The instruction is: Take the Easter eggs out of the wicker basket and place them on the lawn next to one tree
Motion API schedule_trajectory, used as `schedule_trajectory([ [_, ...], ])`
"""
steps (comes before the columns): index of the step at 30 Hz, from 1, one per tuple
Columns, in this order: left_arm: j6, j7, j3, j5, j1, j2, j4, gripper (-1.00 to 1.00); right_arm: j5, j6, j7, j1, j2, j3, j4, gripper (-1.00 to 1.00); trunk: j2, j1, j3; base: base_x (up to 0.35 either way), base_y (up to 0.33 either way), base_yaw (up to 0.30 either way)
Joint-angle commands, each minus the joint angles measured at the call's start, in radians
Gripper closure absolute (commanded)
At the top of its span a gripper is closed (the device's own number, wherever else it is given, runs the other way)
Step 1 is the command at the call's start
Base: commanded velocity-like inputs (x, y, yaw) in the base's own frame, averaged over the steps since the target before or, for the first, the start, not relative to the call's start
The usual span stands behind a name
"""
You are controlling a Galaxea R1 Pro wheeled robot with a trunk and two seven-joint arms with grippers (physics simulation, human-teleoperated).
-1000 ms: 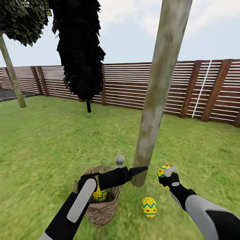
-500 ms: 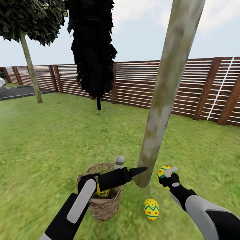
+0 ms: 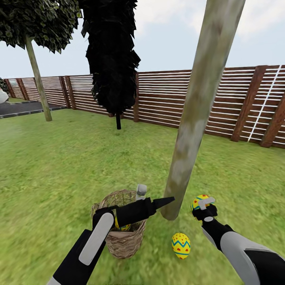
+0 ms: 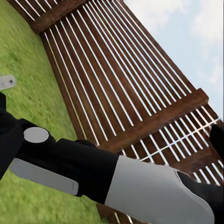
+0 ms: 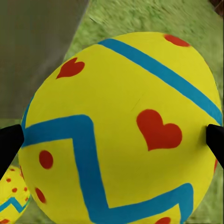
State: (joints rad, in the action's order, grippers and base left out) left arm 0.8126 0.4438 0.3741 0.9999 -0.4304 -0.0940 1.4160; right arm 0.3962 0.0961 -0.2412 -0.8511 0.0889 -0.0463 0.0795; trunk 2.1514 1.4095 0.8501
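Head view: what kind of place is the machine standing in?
Most likely a fenced back garden: a green lawn, a brown slatted wooden fence around it, and trees, one pale trunk close by.

A black-foliaged column-shaped tree (image 3: 112,55) stands slightly left of centre on a thin dark stem (image 3: 118,122), close before the fence. At the far left, a second tree with dark green leafy crown (image 3: 37,21) rises on a slender pale trunk (image 3: 38,79). Beside it, a dark paved strip (image 3: 23,108) borders the grass at the far left edge. Above, pale blue sky with white cloud (image 3: 162,27).
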Motion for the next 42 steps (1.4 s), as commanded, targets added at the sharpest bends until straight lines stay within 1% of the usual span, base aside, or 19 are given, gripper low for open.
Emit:
schedule_trajectory([
  [1,0.006,0.001,0.0,0.045,-0.001,0.001,0.0,-1.0,0.01,0.004,-0.044,-0.001,0.001,-0.003,-0.005,1.0,0.008,0.004,0.004,0.0,0.0,0.0],
  [2,0.007,0.001,0.001,0.071,-0.001,0.002,0.0,-1.0,0.011,0.004,-0.058,0.0,0.001,-0.003,-0.006,1.0,0.015,0.008,0.007,0.0,0.0,0.0],
  [3,0.008,0.001,0.002,0.085,-0.001,0.003,0.0,-1.0,0.011,0.004,-0.065,0.0,0.001,-0.003,-0.008,1.0,0.022,0.011,0.01,0.0,0.0,0.0],
  [4,0.009,0.001,0.011,0.094,-0.001,0.003,0.0,-1.0,0.008,0.004,-0.07,0.0,0.001,-0.004,-0.008,1.0,0.029,0.015,0.014,0.0,0.0,0.0],
  [6,0.01,0.001,0.056,0.102,-0.001,0.005,0.002,-1.0,0.008,0.004,-0.072,0.0,0.002,-0.003,-0.01,1.0,0.043,0.023,0.02,0.0,0.0,0.0],
  [8,0.01,0.001,0.069,0.104,-0.001,0.005,0.002,-1.0,0.006,0.006,-0.071,0.0,-0.001,-0.003,-0.01,1.0,0.057,0.031,0.026,0.0,0.0,0.0],
  [12,0.009,0.001,0.072,0.104,-0.001,0.003,0.003,-1.0,0.001,0.008,-0.07,0.0,0.001,-0.004,-0.016,1.0,0.085,0.046,0.039,0.0,0.0,0.0],
  [15,0.004,0.002,0.087,0.103,-0.001,0.004,0.007,-1.0,0.003,0.012,-0.068,0.0,0.002,-0.004,-0.017,1.0,0.085,0.046,0.039,0.0,0.0,0.0],
  [16,0.003,0.002,0.089,0.103,-0.001,0.004,0.007,-1.0,0.004,0.011,-0.062,0.0,0.003,-0.004,-0.017,1.0,0.085,0.046,0.039,0.0,0.0,0.0],
  [19,0.002,0.004,0.091,0.103,-0.001,0.006,0.01,-1.0,0.002,0.009,-0.012,0.0,0.011,-0.006,-0.014,1.0,0.085,0.046,0.039,0.0,0.0,0.0],
  [26,0.006,0.002,0.092,0.103,-0.001,0.007,0.01,-1.0,0.003,0.008,0.0,0.0,0.024,-0.008,-0.008,1.0,0.134,0.073,0.061,0.0,0.0,0.0],
  [32,0.008,0.001,0.095,0.103,-0.001,0.003,0.009,-1.0,0.006,0.01,0.0,-0.002,0.028,-0.006,0.0,1.0,0.176,0.096,0.079,0.0,0.0,0.0],
  [36,0.009,0.0,0.095,0.103,-0.001,0.001,0.01,-1.0,0.007,0.014,0.004,-0.002,0.038,-0.006,0.002,1.0,0.204,0.111,0.092,0.0,0.0,0.0],
  [37,0.01,0.0,0.096,0.103,-0.001,0.001,0.01,-1.0,0.006,0.011,0.022,-0.002,0.042,-0.007,0.002,1.0,0.211,0.115,0.095,0.0,0.0,0.0],
  [39,0.01,0.0,0.116,0.103,-0.001,0.001,0.011,-1.0,0.003,0.004,0.136,-0.003,0.069,-0.011,0.003,1.0,0.225,0.123,0.101,0.0,0.0,0.0],
  [41,0.01,0.001,0.125,0.103,-0.001,0.0,0.011,-1.0,0.002,0.002,0.178,-0.003,0.077,-0.012,0.003,1.0,0.239,0.13,0.108,0.0,0.0,0.0],
  [42,0.01,0.001,0.126,0.103,-0.001,0.0,0.011,-1.0,0.002,0.002,0.183,-0.003,0.078,-0.012,0.003,1.0,0.246,0.134,0.111,0.0,0.0,0.0],
])
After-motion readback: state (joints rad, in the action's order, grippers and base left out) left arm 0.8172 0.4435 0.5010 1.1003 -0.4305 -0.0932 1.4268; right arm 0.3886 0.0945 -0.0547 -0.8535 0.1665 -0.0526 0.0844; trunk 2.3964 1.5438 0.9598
